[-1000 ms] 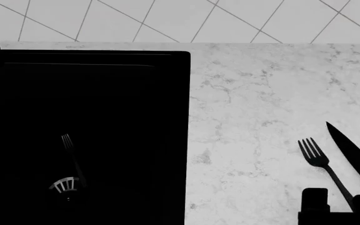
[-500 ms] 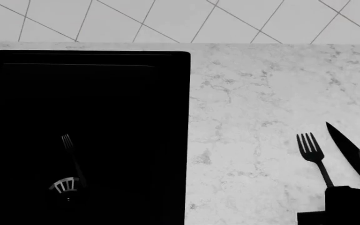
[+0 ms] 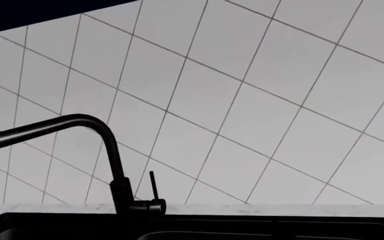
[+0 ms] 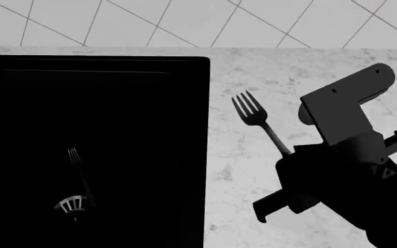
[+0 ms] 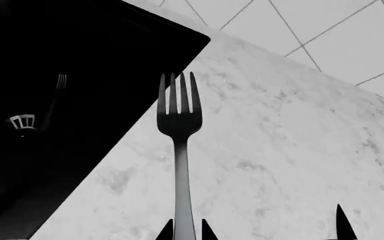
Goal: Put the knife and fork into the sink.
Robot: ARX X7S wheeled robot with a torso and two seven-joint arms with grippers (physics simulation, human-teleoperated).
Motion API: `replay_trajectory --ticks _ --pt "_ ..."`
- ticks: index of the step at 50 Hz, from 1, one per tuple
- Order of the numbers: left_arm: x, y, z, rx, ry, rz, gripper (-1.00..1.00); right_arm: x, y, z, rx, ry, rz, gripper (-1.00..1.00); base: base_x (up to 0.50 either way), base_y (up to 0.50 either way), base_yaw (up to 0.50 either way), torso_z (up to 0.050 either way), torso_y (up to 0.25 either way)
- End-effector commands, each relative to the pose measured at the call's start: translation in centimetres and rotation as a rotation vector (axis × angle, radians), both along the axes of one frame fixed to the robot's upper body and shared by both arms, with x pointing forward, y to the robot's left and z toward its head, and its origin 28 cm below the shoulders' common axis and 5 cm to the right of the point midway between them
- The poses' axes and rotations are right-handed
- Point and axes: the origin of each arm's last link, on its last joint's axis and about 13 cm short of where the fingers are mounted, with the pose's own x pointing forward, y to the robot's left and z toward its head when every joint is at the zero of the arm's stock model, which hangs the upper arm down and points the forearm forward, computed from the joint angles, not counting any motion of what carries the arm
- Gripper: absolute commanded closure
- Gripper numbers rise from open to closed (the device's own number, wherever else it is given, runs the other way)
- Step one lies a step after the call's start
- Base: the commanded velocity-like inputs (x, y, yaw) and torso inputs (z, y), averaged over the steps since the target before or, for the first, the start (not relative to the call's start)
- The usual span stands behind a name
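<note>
My right gripper (image 4: 292,153) is shut on the handle of a slim black fork (image 4: 254,114) and holds it above the marble counter (image 4: 268,72), tines pointing away, a little right of the sink (image 4: 200,103). In the right wrist view the fork (image 5: 178,115) stands straight up between the two fingertips of the gripper (image 5: 187,231), with the sink's corner (image 5: 178,40) just beyond the tines. A second fork (image 4: 79,173) lies on the basin floor by the drain strainer (image 4: 71,204). The knife is hidden behind my right arm in the head view; a sharp black tip (image 5: 339,222), apparently its point, shows in the right wrist view. My left gripper is partly in view at the left edge of the head view.
A black gooseneck faucet (image 3: 115,170) stands behind the sink's back rim (image 3: 259,225), against a white tiled wall (image 4: 184,20). The right arm's grey link (image 4: 343,108) hangs over the right part of the counter.
The right gripper has lifted the fork off the counter and carried it left and away, toward the sink. The arm now covers the knife's place.
</note>
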Motion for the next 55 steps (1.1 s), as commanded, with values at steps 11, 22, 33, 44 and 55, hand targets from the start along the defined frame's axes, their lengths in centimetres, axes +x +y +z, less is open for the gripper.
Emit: replay_trajectory --ticks 11,22,33,44,55 --pt "0.4 -0.3 0.0 0.003 0.002 -0.014 -1.00 5.5 9.7 3.1 -0.078 -0.025 0.448 1.00 0.00 0.00 0.00 0.000 0.000" --pt "0.6 -0.3 -0.1 -0.003 0.005 -0.025 -1.00 9.6 15.9 3.1 -0.105 0.006 0.623 1.00 0.00 0.00 0.00 0.000 0.000" --pt "1.0 -0.5 -0.3 -0.003 0.010 -0.033 -1.00 10.7 20.3 -0.6 -0.191 0.098 0.722 1.00 0.00 0.00 0.00 0.000 0.000" --pt "0.9 -0.4 -0.4 -0.007 0.007 -0.035 -1.00 8.1 21.9 -5.3 -0.272 0.168 0.817 1.00 0.00 0.00 0.00 0.000 0.000" --pt "0.8 -0.3 -0.3 -0.013 0.003 -0.040 -1.00 6.7 22.1 -9.2 -0.298 0.205 0.820 1.00 0.00 0.00 0.00 0.000 0.000"
